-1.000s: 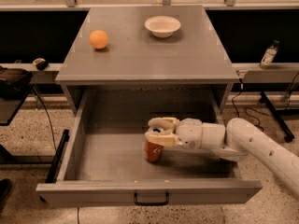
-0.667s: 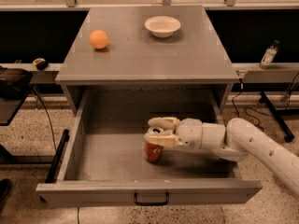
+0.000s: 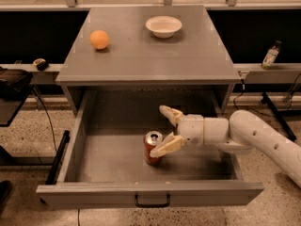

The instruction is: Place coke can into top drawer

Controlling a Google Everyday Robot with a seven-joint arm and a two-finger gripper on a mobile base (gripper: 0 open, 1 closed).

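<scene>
Camera view from above and in front: the can (image 3: 153, 147) is seen standing upright on the floor of the drawer (image 3: 150, 192), a little right of the drawer's middle and nearer its front panel than its back wall, silver top up. The drawer is pulled fully out, and a small black handle (image 3: 152, 202) is set at the centre of its front panel.

The gripper (image 3: 159, 131) is held inside the drawer, just right of the can, with its jaws spread wide apart — nothing is clasped between them. Of the two pale fingers (image 3: 168, 145), the lower one is laid slantwise at the can's right side, its tip overlapping the red wall; whether it is actually touching cannot be told. The upper finger is raised toward the drawer's back wall, clear of the can. The white arm (image 3: 254, 135) is brought in over the drawer's right wall and runs off toward the lower right.

Above the drawer, the grey cabinet top (image 3: 141, 55) is seen carrying two things: an orange ball (image 3: 99, 39) over the drawer's left half and a white bowl (image 3: 163, 26) farther back, roughly over the drawer's middle — the two well apart. Beyond the drawer's right side, a small bottle (image 3: 270, 55) is stood on a low ledge. Speckled flooring is visible to either side of the drawer.
</scene>
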